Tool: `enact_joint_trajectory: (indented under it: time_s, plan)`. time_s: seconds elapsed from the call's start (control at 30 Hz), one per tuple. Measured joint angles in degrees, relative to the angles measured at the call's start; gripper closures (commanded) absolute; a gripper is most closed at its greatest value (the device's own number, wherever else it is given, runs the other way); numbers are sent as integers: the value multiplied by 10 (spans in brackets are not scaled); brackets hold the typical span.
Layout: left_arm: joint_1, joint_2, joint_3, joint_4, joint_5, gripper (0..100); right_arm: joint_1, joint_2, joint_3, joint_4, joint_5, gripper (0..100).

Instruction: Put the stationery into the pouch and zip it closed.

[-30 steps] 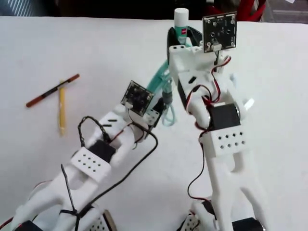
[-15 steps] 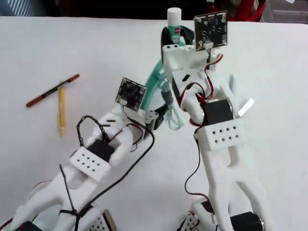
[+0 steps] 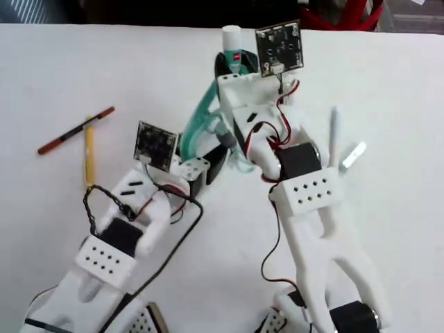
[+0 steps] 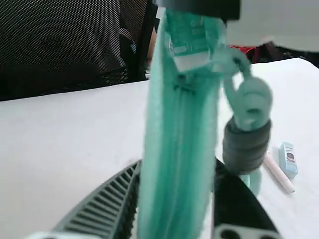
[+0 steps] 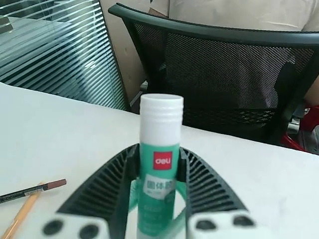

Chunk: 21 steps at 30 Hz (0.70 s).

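— Both arms have swung toward the left of the high view since a second ago, carrying the glue stick (image 3: 232,43) and the teal pouch (image 3: 198,116) with them. A white pen (image 3: 334,128) right of the right arm now lies uncovered.
— And the surface?
— A white counter (image 3: 388,83). A red-brown pencil (image 3: 76,130) and a yellow pencil (image 3: 89,156) lie touching at the left, the yellow one's near end close to the left arm's cable. A small pale item (image 3: 352,154) lies just beside the pen.
— Left wrist view?
— The left jaws are clamped on the pouch, which stands upright between them, its cord running through a grey toggle (image 4: 246,147). A dark mesh chair (image 4: 65,40) stands behind the counter.
— Right wrist view?
— The right jaws are clamped on the glue stick, upright, white cap on top. Behind it are a black chair back (image 5: 224,64) and window blinds (image 5: 55,45).
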Motion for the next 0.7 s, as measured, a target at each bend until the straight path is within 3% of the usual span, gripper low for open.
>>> enact_joint_trajectory:
  time_s: [0.23, 0.4, 0.6, 0.7]
  plan:
    - [0, -4, 33, -66, 0, 894, -4, -1, 0, 14, 0, 981]
    - [2, -4, 48, -106, 1, 897, -4, -16, -1, 38, -1, 974]
    - [2, -4, 48, -110, 1, 897, -32, -72, 0, 104, -1, 772]
    - [2, -4, 48, -110, 1, 897, -40, -93, 0, 142, 0, 748]
